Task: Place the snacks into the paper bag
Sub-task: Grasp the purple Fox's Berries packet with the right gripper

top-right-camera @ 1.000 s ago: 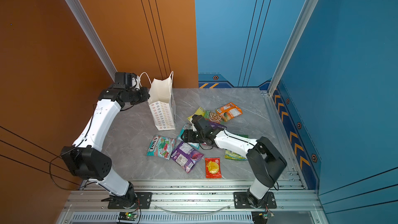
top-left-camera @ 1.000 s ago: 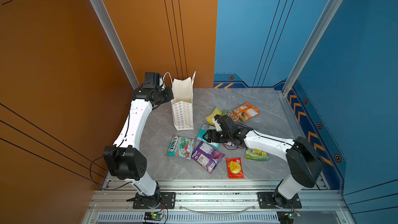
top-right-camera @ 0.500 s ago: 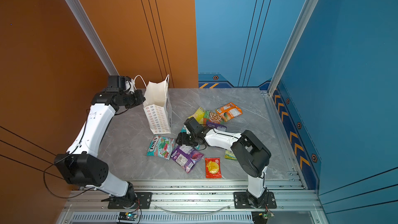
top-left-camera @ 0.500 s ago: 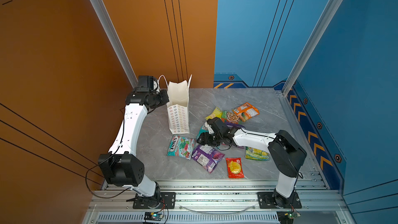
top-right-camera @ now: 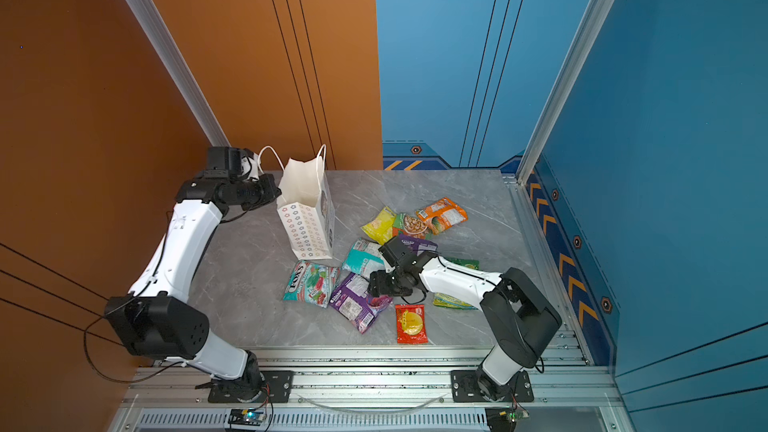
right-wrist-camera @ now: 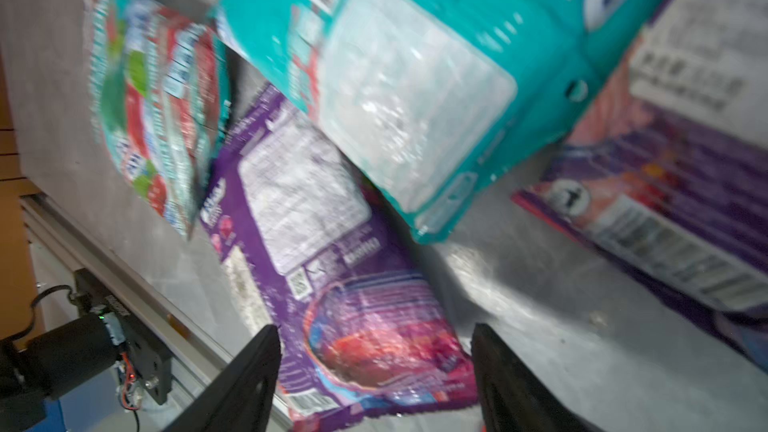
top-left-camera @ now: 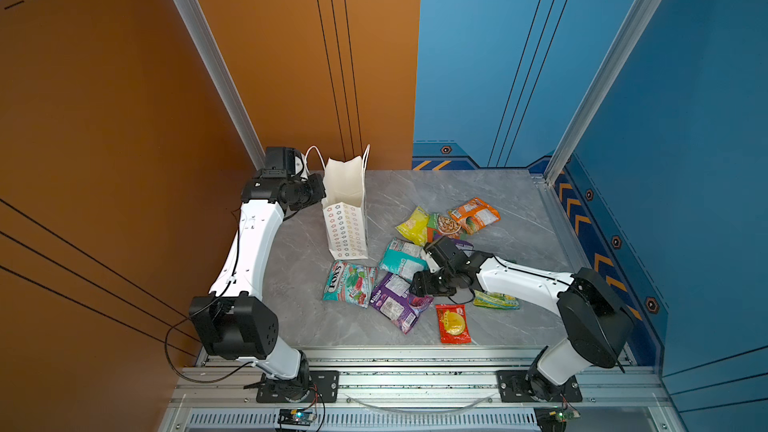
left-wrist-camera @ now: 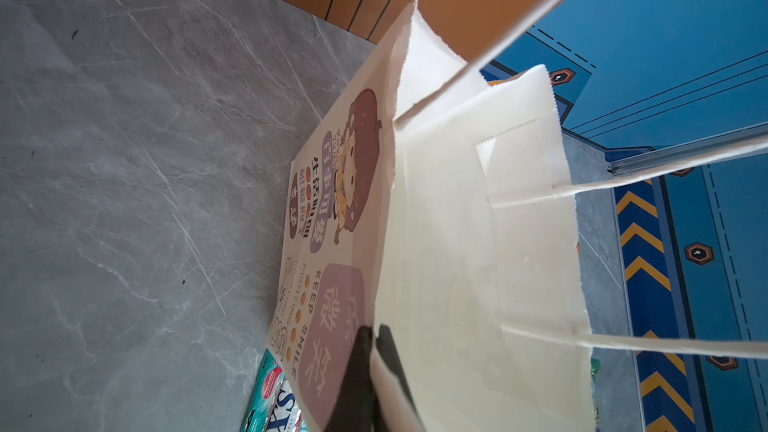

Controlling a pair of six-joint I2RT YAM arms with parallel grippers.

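Note:
The white paper bag [top-left-camera: 347, 218] [top-right-camera: 307, 222] stands upright and open at the back left. My left gripper [left-wrist-camera: 372, 334] [top-left-camera: 321, 193] is shut on the bag's rim [left-wrist-camera: 386, 243], one finger outside and one inside. The snacks lie loose to the bag's right: a FOX'S packet [top-left-camera: 349, 282], a teal packet [top-left-camera: 401, 257] [right-wrist-camera: 395, 76], a purple packet [top-left-camera: 395, 301] [right-wrist-camera: 332, 243], a red one [top-left-camera: 453, 323], and yellow [top-left-camera: 413, 226], orange [top-left-camera: 473, 214] and green [top-left-camera: 496, 300] ones. My right gripper [right-wrist-camera: 374, 334] [top-left-camera: 415, 286] hangs open just over the purple packet's end, holding nothing.
A second purple packet [right-wrist-camera: 685, 180] lies partly under my right arm. The grey table's front edge meets a metal rail [top-left-camera: 395, 357]. Orange and blue walls close in the back and sides.
My right gripper has moved from over the teal packet toward the front, and is now above the purple packet. The bag, held by the left gripper, shifted slightly left and toward the front.

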